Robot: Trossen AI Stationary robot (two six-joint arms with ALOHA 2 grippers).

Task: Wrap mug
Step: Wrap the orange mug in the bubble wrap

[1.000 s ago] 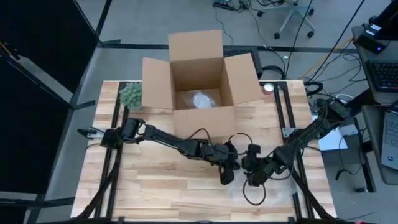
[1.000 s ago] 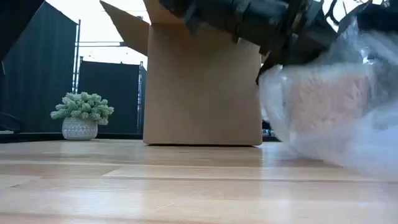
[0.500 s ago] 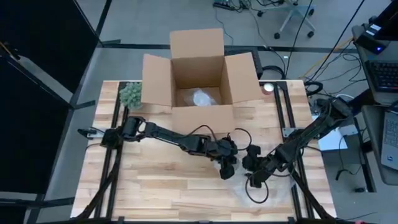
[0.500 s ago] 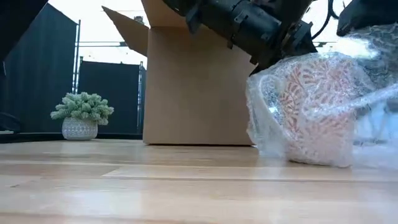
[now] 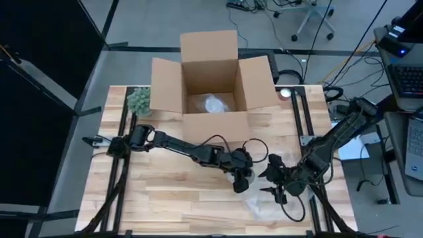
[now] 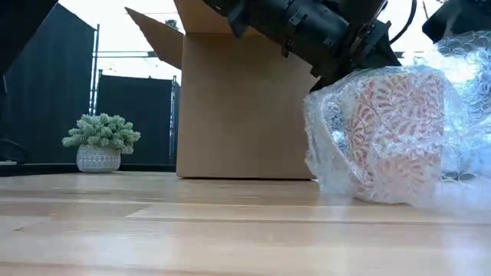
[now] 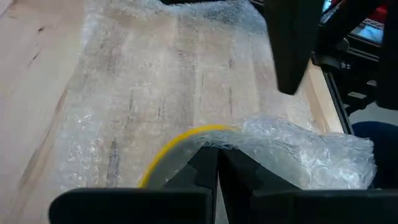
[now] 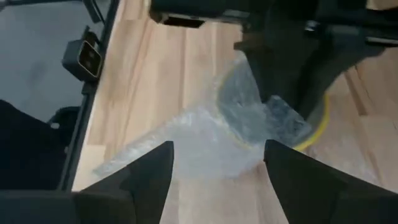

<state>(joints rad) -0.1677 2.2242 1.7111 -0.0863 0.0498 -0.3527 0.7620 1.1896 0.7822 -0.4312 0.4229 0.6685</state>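
Mug (image 6: 391,130), round, red-patterned with a yellow rim, swathed in crinkly clear bubble wrap (image 5: 261,201) on the wooden table (image 5: 165,192) in front of the cardboard box (image 5: 210,86). Pinched at rim and wrap by left gripper (image 5: 241,183), fingers pressed together. Beside it, right gripper (image 5: 276,185), fingers spread wide, holding nothing.

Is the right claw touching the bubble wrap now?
Apart. The right wrist view shows the right gripper open, with the bubble wrap visible between its fingers.
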